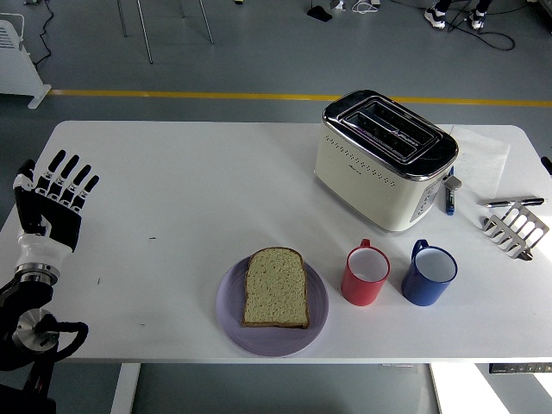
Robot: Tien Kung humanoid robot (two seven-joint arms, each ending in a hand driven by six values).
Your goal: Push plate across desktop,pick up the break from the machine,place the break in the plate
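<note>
The smooth white table [190, 198] in front of me sits on a grey floor crossed by a yellow line [172, 93], and its left half and middle are bare, open room. My left hand [50, 207] is raised at the table's left edge, black fingers [69, 177] spread and holding nothing. The bread [275, 287], a porous squarish slice, lies flat on the round lilac plate [233, 315] by the near edge, left of the glossy red mug [366, 274] and blue mug [429, 274], with the cream-and-chrome toaster [384, 159] behind them.
</note>
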